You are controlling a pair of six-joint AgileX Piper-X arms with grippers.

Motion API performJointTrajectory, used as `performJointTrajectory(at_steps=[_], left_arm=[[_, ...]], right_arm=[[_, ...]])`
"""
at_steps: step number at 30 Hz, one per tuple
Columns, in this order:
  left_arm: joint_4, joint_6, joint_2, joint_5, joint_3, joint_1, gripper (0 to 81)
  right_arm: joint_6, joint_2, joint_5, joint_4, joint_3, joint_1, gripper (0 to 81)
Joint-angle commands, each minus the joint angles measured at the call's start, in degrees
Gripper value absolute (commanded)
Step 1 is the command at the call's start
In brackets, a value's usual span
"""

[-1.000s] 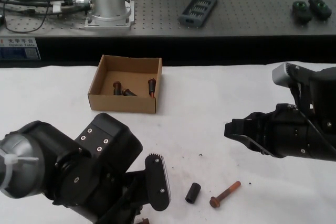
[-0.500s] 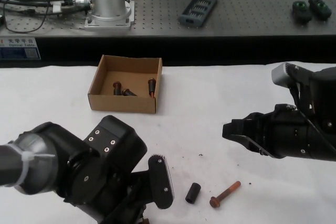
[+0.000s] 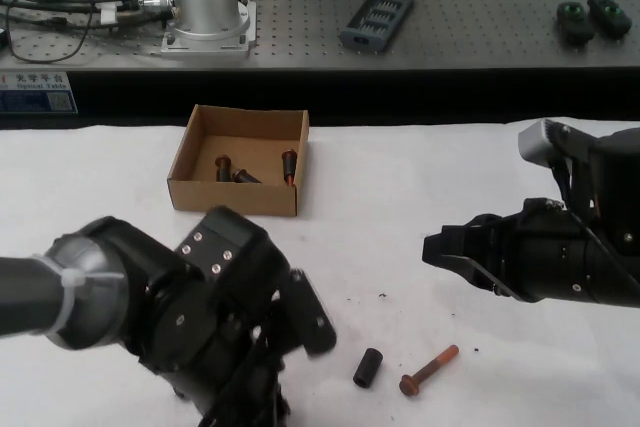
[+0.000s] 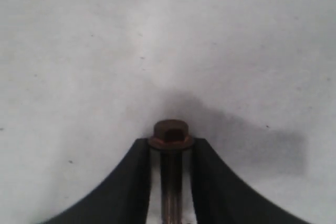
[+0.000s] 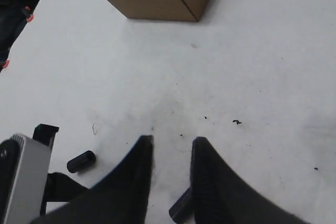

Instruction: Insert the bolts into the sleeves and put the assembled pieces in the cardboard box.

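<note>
L gripper closing on bolt, shaft along jaws, head outward.

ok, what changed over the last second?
The left arm turned its wrist and eased forward, slightly toward the loose sleeve. Its jaws have been closing on the bolt to grip it. Unchanged: the right arm, the loose bolt, and the cardboard box with its three assembled pieces.
</note>
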Motion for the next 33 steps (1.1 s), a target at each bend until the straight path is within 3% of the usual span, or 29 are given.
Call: performJointTrajectory(at_steps=[1,6,10,16,22,29,31,33], left_arm=[[-1.64,-10.32,-2.36,0.22,-1.09,1.92,0.3],[-7.95,-22.68,-12.22,2.47,2.65,6.55,0.3],[-17.80,-32.94,-22.82,2.44,9.24,10.51,0.6],[-21.41,-42.63,-35.49,-0.20,15.89,11.60,0.6],[-24.44,-43.75,-40.39,-2.10,17.67,11.60,0.6],[-24.34,-43.15,-37.30,5.26,17.67,11.60,0.0],[-24.34,-42.90,-34.77,6.29,17.29,11.60,4.1],[-23.24,-42.90,-31.85,6.55,16.01,11.60,13.3]], right_arm=[[0.85,-0.71,-0.71,0.00,-0.05,-0.29,20.5],[0.12,-1.08,-4.53,7.09,-1.04,-0.29,20.5],[-2.98,-1.04,-3.45,14.31,-4.67,0.95,20.5],[-3.79,1.50,0.54,15.65,-10.15,3.34,21.8],[-2.62,7.82,0.37,20.68,-14.30,5.64,25.2],[-3.05,8.07,0.77,19.81,-14.28,5.38,25.2],[-3.23,7.23,1.51,19.81,-14.28,4.61,25.1],[-4.11,6.10,2.67,19.93,-14.28,3.70,25.1]])
